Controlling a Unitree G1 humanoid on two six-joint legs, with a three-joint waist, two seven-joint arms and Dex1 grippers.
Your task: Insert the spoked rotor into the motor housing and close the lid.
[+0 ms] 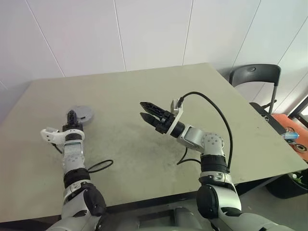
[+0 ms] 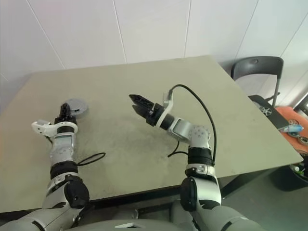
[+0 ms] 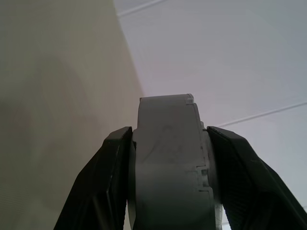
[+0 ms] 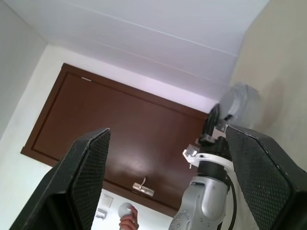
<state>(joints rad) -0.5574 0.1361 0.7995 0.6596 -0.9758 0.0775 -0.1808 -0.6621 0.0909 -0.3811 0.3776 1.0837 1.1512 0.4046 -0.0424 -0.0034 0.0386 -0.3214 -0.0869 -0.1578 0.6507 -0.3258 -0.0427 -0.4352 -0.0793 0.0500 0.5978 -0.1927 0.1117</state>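
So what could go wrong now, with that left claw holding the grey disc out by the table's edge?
The left gripper pinches the flat round grey disc only by its rim; it could slip or tilt. It sits near the beige table's left side, so a drop might roll off. The open right gripper hovers empty, giving no support.

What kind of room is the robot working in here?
Probably a plain office or test room: a bare grey table against white panelled walls, a dark folding chair beside it, and a brown door.

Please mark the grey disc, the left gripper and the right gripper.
grey disc point(image 1: 83, 112): left eye view, on its flat face.
left gripper point(image 1: 72, 116): left eye view, midway between fingertips, closed on the disc.
right gripper point(image 1: 144, 109): left eye view, midway between open fingertips.
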